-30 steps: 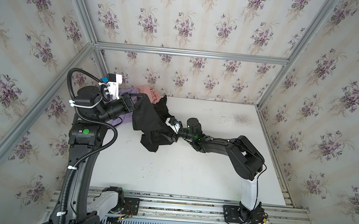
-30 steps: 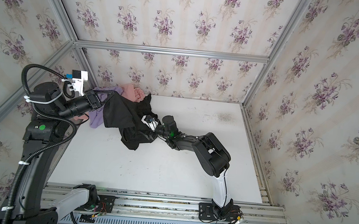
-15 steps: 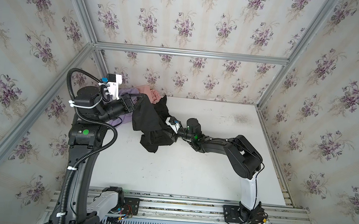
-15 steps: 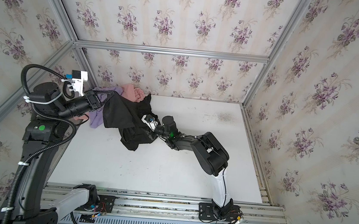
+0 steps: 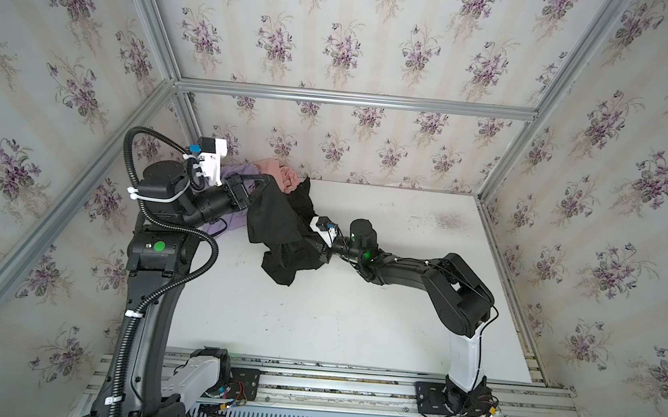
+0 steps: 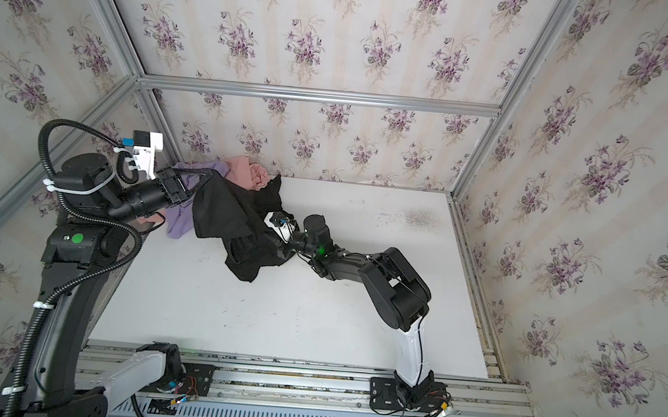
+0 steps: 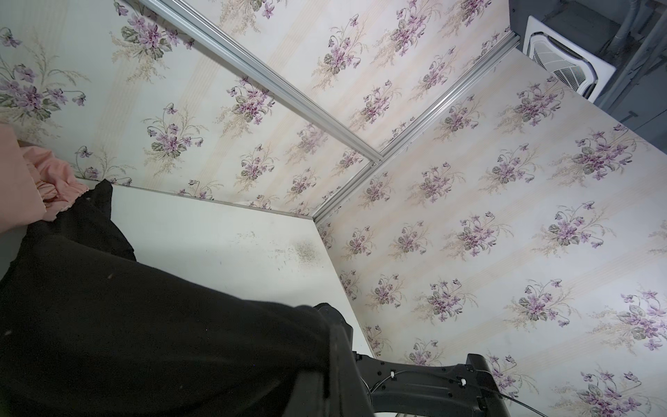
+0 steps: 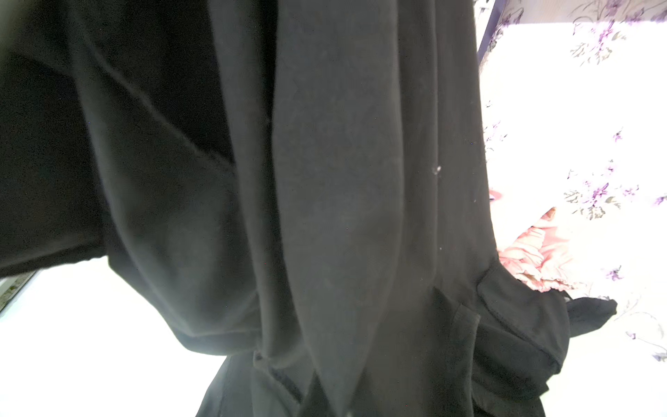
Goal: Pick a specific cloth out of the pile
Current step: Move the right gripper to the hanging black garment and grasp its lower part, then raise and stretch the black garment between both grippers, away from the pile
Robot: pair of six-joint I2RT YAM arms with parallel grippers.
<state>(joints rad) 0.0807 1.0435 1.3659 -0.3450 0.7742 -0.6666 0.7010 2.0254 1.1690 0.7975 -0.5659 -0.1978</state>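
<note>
The cloth [image 5: 277, 220] [image 6: 223, 211], black and matte, hangs from my left gripper [image 5: 263, 179] [image 6: 209, 177], which is shut on its upper edge above the table's back left corner. Its lower folds trail onto the table. My right gripper [image 5: 308, 248] [image 6: 267, 245] reaches in from the right and is shut on a fold of the cloth's lower part. In the left wrist view the cloth [image 7: 144, 325] drapes over one finger [image 7: 341, 361]. In the right wrist view the cloth [image 8: 325, 180] fills the frame and hides the fingers. The pile lies behind: a lilac garment [image 5: 235, 175] [image 6: 181, 220] and a salmon-pink one [image 5: 281, 173] [image 6: 244, 171].
The white table [image 5: 356, 303] [image 6: 315, 299] is boxed in by flowered walls at the back and on both sides. A metal rail [image 5: 348, 386] carrying both arm bases runs along the front edge. A dark smudge [image 5: 450, 220] marks the back right of the table.
My right gripper has shut on the cloth's lower fold after standing open a second ago. Neither arm has visibly shifted, and the left grip is unchanged.
</note>
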